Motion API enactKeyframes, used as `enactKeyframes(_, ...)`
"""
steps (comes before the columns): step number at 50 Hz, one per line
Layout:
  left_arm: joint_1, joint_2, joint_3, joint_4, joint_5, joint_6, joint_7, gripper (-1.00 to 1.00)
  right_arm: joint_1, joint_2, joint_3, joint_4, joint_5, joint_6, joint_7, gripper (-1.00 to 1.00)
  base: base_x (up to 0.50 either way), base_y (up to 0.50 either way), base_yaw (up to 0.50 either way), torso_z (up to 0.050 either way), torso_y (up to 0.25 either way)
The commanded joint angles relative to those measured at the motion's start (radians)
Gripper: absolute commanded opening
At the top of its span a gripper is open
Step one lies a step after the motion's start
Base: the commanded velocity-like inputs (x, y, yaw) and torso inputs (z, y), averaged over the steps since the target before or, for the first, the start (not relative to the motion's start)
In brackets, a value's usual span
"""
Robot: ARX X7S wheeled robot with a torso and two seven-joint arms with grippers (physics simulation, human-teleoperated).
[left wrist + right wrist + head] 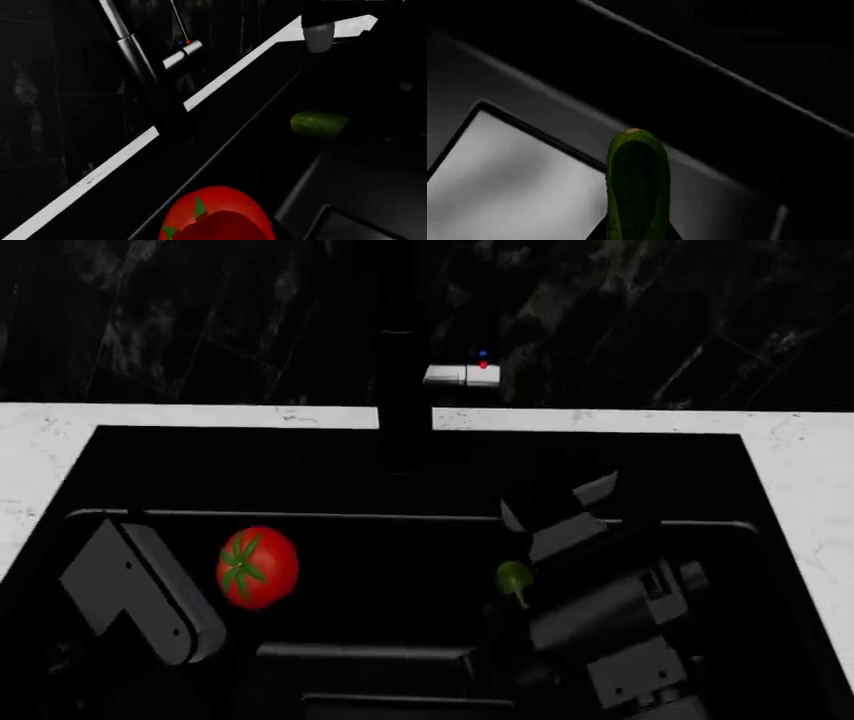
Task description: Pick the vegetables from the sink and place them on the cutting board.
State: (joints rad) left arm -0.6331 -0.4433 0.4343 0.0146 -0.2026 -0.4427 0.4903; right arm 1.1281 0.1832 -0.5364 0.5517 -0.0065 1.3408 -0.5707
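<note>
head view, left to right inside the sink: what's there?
Grey left gripper → round glossy red tomato with green calyx → slim dark green cucumber → grey right gripper, all inside the deep black sink.

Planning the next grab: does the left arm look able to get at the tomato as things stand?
It already has it. The left gripper is down in the sink already holding the tomato. The cucumber is well away, held in the right gripper.
</note>
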Motion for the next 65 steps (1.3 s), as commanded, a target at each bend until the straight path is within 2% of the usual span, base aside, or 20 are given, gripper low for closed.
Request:
enactKeyframes(1,-0.023,0.038,-0.046,-0.015,0.002,-0.074,-0.127,-1.0,-0.022,0.087,0.027,-0.413,-0.016,0.126,0.0,-1.0,0.04,0.0,0.0,0.0,0.25)
enactKeyframes(7,-0.035,0.046,-0.087,0.041,-0.006,-0.178,-0.197,-1.0,-0.018,0.092,0.059,-0.448,-0.027,0.123,0.022,-1.0,-0.09,0.0,0.0,0.0,0.25)
enactKeyframes(14,-0.025,0.039,-0.099,0.071,-0.017,-0.221,-0.211,-1.0,-0.027,0.088,0.084,-0.465,-0.02,0.118,0.023,-1.0,-0.5,0.0,0.0,0.0,0.25)
enactKeyframes(24,-0.032,0.057,-0.092,0.053,-0.018,-0.218,-0.218,-1.0,-0.051,0.08,0.129,-0.471,-0.008,0.068,0.028,-1.0,-0.5,0.0,0.0,0.0,0.25)
enactKeyframes(26,-0.032,0.068,-0.101,0.063,-0.046,-0.217,-0.2,-1.0,-0.054,0.075,0.137,-0.447,-0.011,0.031,0.038,-1.0,0.0,0.0,0.0,0.0,0.25)
enactKeyframes(27,-0.033,0.059,-0.07,0.064,-0.026,-0.211,-0.191,-1.0,-0.055,0.072,0.14,-0.44,-0.011,0.02,0.042,-1.0,0.0,0.0,0.0,0.0,0.25)
enactKeyframes(32,-0.028,0.095,-0.073,0.03,-0.025,-0.183,-0.213,-1.0,-0.065,0.06,0.154,-0.405,-0.018,-0.042,0.068,-1.0,0.0,-0.05,0.0,0.003,0.25)
enactKeyframes(34,-0.05,0.117,-0.104,0.023,-0.066,-0.223,-0.209,-1.0,-0.07,0.048,0.18,-0.39,-0.017,-0.074,0.086,-1.0,0.0,-0.5,0.0,0.0,0.0)
enactKeyframes(37,-0.075,0.142,-0.056,-0.029,0.026,-0.181,-0.286,-1.0,-0.096,0.036,0.187,-0.355,-0.027,-0.13,0.117,-1.0,0.0,-0.5,0.0,0.0,0.0)
enactKeyframes(38,-0.074,0.157,-0.061,-0.035,0.006,-0.174,-0.273,-1.0,-0.108,0.031,0.195,-0.342,-0.03,-0.15,0.131,-1.0,0.0,-0.5,0.0,0.0,0.0)
enactKeyframes(41,-0.078,0.168,-0.011,-0.06,0.078,-0.07,-0.307,-1.0,-0.112,0.03,0.196,-0.329,-0.041,-0.169,0.154,-1.0,0.0,-0.5,0.0,0.0,0.0)
enactKeyframes(45,-0.097,0.182,0.008,-0.101,0.12,-0.041,-0.345,-1.0,-0.1,0.03,0.19,-0.331,-0.048,-0.164,0.162,-1.0,0.0,-0.5,0.0,0.0,0.0)
enactKeyframes(50,-0.117,0.214,-0.01,-0.093,0.117,-0.15,-0.392,-1.0,-0.11,0.028,0.202,-0.356,-0.044,-0.164,0.169,-1.0,0.0,-0.5,0.0,0.0,0.0)
enactKeyframes(55,-0.123,0.223,-0.034,-0.039,0.069,-0.227,-0.371,-1.0,-0.118,0.032,0.21,-0.385,-0.039,-0.141,0.169,-1.0,0.0,-0.5,0.0,0.0,0.0)
enactKeyframes(65,-0.141,0.241,-0.066,-0.002,0.022,-0.232,-0.359,-1.0,-0.083,0.045,0.211,-0.367,-0.039,-0.142,0.167,-1.0,0.0,-0.5,0.0,0.0,0.0)
